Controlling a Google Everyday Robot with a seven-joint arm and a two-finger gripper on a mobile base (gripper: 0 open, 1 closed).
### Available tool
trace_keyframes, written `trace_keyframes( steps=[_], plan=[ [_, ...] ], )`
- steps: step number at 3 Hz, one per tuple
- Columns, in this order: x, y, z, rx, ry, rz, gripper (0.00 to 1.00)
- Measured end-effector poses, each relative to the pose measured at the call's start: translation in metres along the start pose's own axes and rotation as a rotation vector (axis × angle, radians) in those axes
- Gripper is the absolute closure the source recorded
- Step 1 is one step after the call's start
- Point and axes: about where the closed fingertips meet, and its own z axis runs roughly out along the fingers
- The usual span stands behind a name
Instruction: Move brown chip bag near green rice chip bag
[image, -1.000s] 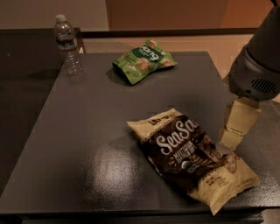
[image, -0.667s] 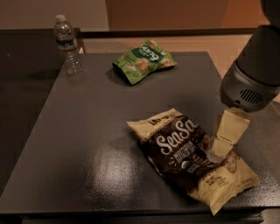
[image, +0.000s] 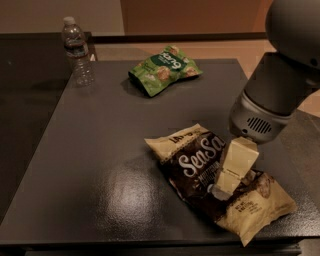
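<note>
Brown chip bag lies at the worktop's five o'clock, with its tail close to the front edge. Green rice chip bag sits at twelve, with bare surface between them. The pincer is over the brown bag's middle; I cannot tell how wide it is.

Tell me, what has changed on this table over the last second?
The gripper has come down and inward, from beside the brown chip bag to over its middle. Nothing has been lifted. That bag, the green rice chip bag and the water bottle have stayed put.
</note>
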Motion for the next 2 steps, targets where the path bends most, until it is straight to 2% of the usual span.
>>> trace_keyframes(
  steps=[1, 2],
  plan=[
    [-0.0093, 0.0060, 0.0159, -0.023, 0.005, 0.025, 0.00],
    [-0.0156, -0.0005, 0.0202, -0.001, -0.006, 0.071, 0.00]
  ],
)
